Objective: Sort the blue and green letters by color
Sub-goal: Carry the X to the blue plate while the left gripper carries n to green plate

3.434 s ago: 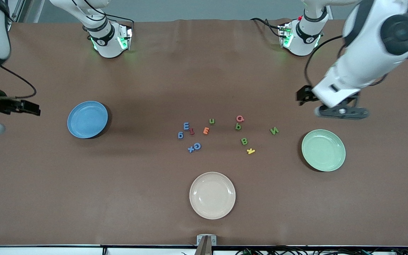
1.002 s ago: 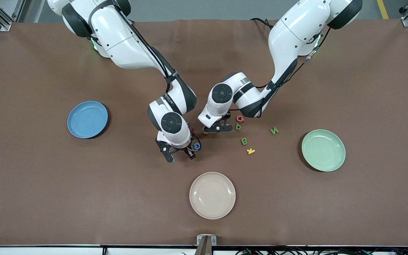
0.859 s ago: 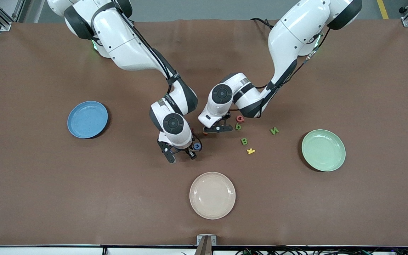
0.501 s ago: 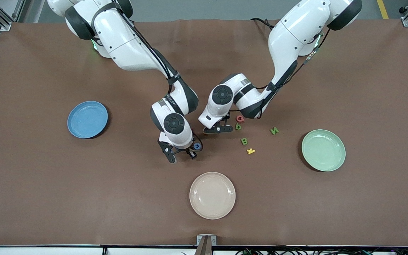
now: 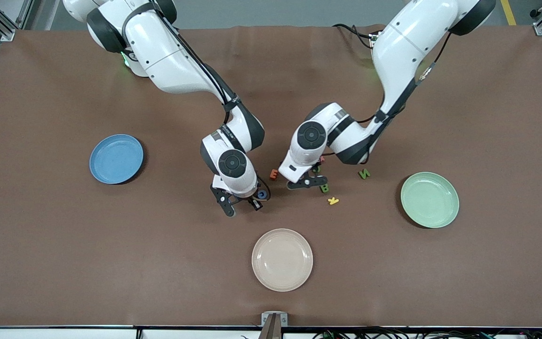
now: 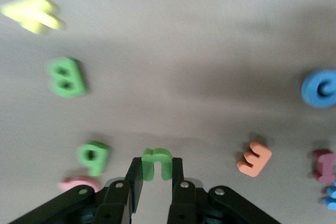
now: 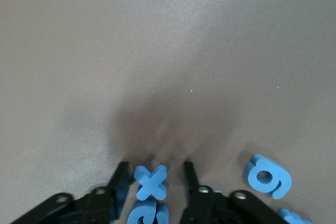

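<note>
My left gripper (image 5: 306,182) is shut on the green u (image 6: 156,163) and holds it above the table beside the green B (image 5: 325,188). In the left wrist view (image 6: 156,167) the green B (image 6: 66,77) and green b (image 6: 93,157) lie below. The green N (image 5: 364,173) lies toward the green plate (image 5: 429,199). My right gripper (image 5: 241,203) is low, and in the right wrist view (image 7: 155,179) its open fingers (image 7: 119,184) straddle the blue x (image 7: 151,182). The blue G (image 5: 262,194) touches the x. The blue g (image 7: 268,177) lies close by. The blue E is hidden.
The blue plate (image 5: 116,158) sits at the right arm's end. A beige plate (image 5: 282,259) is nearest the front camera. An orange E (image 5: 274,174), a yellow letter (image 5: 332,201), a pink letter (image 6: 79,184) and a red letter (image 6: 325,165) lie among the task letters.
My left gripper has moved toward the green plate with the green u in it, uncovering the orange E. My right gripper has barely moved over the blue x.
</note>
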Tool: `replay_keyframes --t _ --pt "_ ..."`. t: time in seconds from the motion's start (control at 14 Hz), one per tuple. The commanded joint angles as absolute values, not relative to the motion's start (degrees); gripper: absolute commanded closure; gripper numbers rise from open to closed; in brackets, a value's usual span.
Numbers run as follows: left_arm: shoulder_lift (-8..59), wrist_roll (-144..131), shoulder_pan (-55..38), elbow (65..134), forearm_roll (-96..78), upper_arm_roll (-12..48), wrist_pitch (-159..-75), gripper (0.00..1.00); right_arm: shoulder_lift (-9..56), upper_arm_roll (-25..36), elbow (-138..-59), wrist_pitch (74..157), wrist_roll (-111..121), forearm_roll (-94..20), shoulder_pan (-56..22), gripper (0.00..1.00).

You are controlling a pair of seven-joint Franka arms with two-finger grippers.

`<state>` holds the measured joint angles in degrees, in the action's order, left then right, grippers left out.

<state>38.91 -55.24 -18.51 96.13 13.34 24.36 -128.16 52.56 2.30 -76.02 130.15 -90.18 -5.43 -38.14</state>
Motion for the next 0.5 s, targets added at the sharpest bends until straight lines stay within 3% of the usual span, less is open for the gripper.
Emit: replay_keyframes --t 0.0,0.07,0.14,0.29,0.43 --pt "32.2 -54.2 -15.8 97.6 14.2 24.5 -123.1 1.00 53.9 2.7 -75.2 130.4 -90.8 -5.0 -38.9 0.82" --pt "31.0 -53.5 -14.3 97.6 14.2 24.5 -121.1 1.00 53.9 2.7 -75.2 130.4 -90.5 -4.9 -38.9 0.94" --pt "30.3 -53.1 -12.3 97.6 14.2 24.5 -119.9 1.00 53.8 2.7 -75.2 130.4 -89.5 -4.8 -38.8 0.99" --pt "29.7 -50.7 -8.5 97.6 14.2 24.4 -119.7 1.00 52.3 2.7 -75.2 129.6 -85.0 -5.2 -37.6 1.00" --pt "29.7 -45.9 -4.0 97.6 14.5 24.4 -119.7 1.00 50.5 2.8 -75.1 123.7 -79.0 -5.2 -35.0 1.00"
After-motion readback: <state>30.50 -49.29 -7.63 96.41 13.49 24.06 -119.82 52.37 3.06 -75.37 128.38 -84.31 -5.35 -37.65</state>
